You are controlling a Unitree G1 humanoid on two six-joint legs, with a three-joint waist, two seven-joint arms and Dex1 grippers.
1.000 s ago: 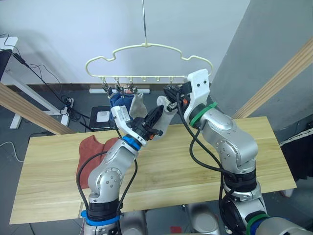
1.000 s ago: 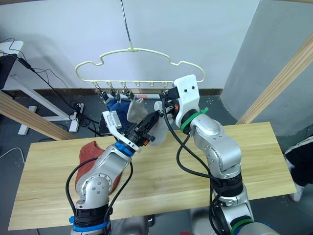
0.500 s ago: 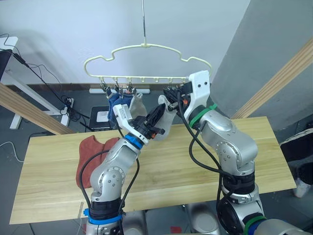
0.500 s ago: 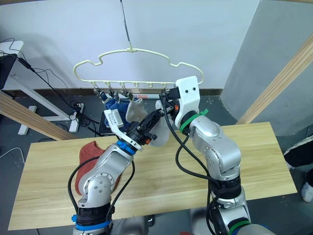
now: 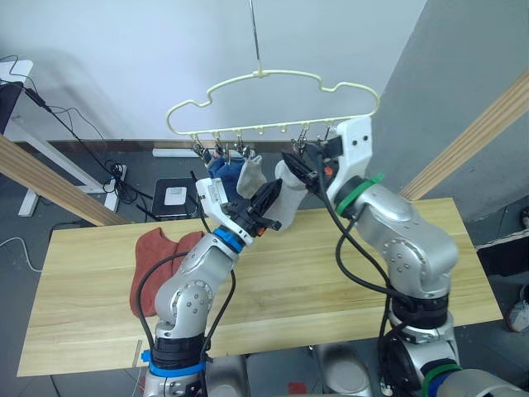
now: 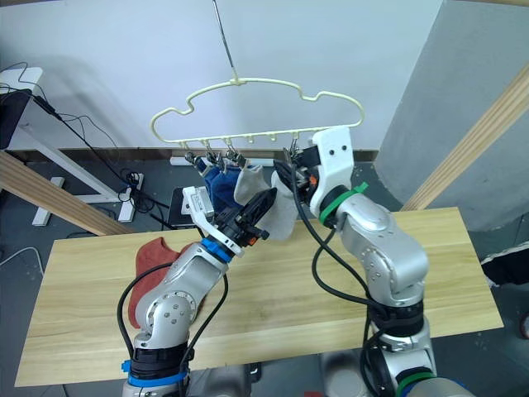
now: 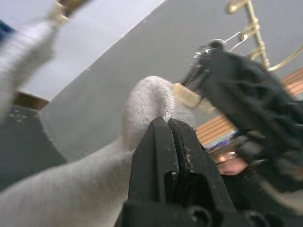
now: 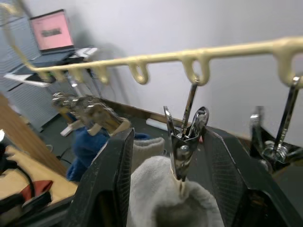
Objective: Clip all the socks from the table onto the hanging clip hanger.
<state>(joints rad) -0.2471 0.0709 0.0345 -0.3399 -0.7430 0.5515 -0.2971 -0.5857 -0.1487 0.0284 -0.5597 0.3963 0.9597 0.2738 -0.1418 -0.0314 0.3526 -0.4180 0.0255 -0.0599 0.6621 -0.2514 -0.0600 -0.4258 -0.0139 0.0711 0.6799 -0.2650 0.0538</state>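
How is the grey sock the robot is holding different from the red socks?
The grey sock is pale and held up in the air at a clip of the hanger; the red socks are rust-coloured and lie flat on the table. The left gripper pinches the grey sock; nothing touches the red ones.

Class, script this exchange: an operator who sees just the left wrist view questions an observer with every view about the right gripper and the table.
Operator: How do the right gripper's fingers stand?
Observer: The right gripper is open, a finger either side of the clip that bites the held grey sock.
Operator: Any socks on the table?
Observer: Yes, rust-red socks lie near the left end of the table.
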